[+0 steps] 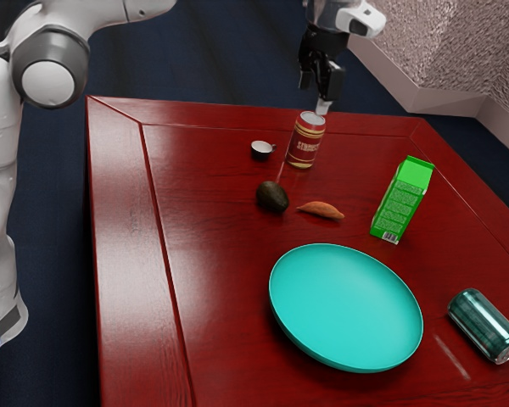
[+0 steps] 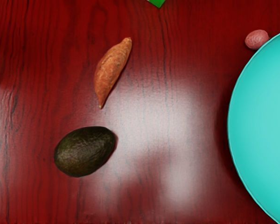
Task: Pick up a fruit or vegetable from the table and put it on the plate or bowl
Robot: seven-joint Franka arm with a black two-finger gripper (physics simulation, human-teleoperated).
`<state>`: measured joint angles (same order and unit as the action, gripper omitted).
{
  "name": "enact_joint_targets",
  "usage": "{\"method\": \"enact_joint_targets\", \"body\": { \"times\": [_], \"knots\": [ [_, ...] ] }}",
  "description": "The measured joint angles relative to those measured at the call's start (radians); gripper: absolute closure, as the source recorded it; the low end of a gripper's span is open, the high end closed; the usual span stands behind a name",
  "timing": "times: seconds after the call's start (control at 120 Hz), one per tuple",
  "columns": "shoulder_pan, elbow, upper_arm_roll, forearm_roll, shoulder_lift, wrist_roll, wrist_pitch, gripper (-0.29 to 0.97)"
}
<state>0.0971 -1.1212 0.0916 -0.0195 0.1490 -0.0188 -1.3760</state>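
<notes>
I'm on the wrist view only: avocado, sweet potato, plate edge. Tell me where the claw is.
Observer: The claw hangs high over the table's far side, touching nothing. In the exterior view it shows just above an upright red can.
Operator: Identify that green corner beyond the sweet potato.
Observer: It's an upright green carton, standing apart from the plate.
Operator: Report anything on the plate's other side.
Observer: A green can lies on its side, at the exterior view's right of the plate.
</notes>
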Motion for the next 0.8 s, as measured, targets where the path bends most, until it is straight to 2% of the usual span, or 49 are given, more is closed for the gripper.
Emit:
{"method": "enact_joint_targets", "body": {
  "times": [0.2, 0.4, 0.517, 0.642, 0.8],
  "knots": [
    [0.001, -0.003, 0.001, -0.007, 0.017, 0.002, 0.011, 0.0],
    [0.005, -0.007, -0.003, -0.007, 0.006, 0.08, 0.073, 0.0],
    [0.024, -0.068, -0.067, -0.004, 0.005, 0.126, 0.12, 0.0],
    [0.023, -0.193, -0.076, -0.01, -0.015, 0.206, 0.085, 0.0],
    [0.001, -0.247, -0.06, -0.063, -0.018, 0.325, 0.004, 0.0]
  ]
}}
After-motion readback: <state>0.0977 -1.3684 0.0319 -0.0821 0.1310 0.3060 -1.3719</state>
